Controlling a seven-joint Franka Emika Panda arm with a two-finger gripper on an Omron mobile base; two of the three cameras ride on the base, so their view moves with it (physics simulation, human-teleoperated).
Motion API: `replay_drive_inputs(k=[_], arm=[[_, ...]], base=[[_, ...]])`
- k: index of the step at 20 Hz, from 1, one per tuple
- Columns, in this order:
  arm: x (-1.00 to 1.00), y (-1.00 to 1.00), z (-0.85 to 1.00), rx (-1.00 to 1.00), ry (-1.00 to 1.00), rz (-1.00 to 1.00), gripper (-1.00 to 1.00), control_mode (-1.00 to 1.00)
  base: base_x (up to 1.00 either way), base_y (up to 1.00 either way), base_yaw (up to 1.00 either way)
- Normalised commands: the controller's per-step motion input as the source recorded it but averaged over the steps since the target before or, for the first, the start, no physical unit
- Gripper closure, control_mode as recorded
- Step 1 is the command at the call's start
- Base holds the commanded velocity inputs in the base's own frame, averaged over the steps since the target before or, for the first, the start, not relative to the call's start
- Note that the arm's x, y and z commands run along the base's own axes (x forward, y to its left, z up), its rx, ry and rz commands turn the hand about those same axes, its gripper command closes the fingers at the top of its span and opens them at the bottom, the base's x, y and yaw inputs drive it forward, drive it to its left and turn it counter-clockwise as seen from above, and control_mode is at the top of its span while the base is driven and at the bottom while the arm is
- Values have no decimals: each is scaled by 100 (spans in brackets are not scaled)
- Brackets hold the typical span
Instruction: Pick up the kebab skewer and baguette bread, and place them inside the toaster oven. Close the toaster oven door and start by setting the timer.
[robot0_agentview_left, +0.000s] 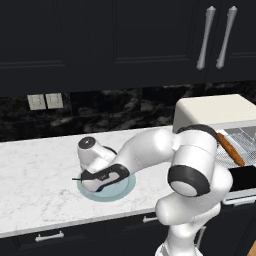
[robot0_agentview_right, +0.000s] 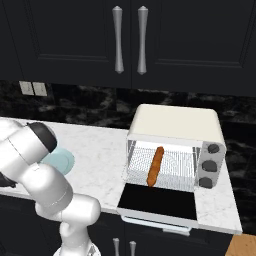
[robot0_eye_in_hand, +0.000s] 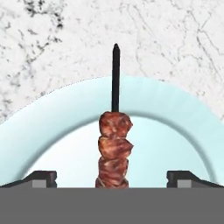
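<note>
On the worktop's (robot0_agentview_left: 35, 170) left part lies a light blue plate (robot0_agentview_left: 125, 191), the tool (robot0_agentview_left: 95, 181) low over it. Hand view: skewer (robot0_eye_in_hand: 114, 144) lies on the plate (robot0_eye_in_hand: 52, 127), dark stick tip reaching past the rim toward the marble, reddish-brown chunks running between the two fingertips (robot0_eye_in_hand: 41, 178). Tool released, jaws spread wide, one on each side of the skewer, not touching it. Stick tip pokes out left of the hand in the left base view.

Further right, cream oven (robot0_agentview_right: 175, 127) stands on the worktop (robot0_agentview_right: 100, 150) against the black backsplash. Door (robot0_agentview_right: 157, 201) folded down flat, dark glass facing up. Inside, baguette (robot0_agentview_right: 155, 166) lies on the wire rack, lengthwise front to back, slightly slanted. Three round knobs (robot0_agentview_right: 211, 157) sit on the oven's right panel.
</note>
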Motion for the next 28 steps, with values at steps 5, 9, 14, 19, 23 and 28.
replay_drive_inputs(k=[5,9,14,19,23,28], arm=[[17,1,-13,0,0,1,-100,-100],[2,8,-18,0,0,1,-100,-100],[0,8,-18,0,0,1,-100,-100],[0,3,-9,0,0,3,100,-100],[-2,-3,-2,0,0,8,100,-100],[-36,-11,10,1,0,20,100,-100]], base=[[0,0,0],[0,0,0],[0,0,0],[0,0,0],[0,0,0],[0,0,0]])
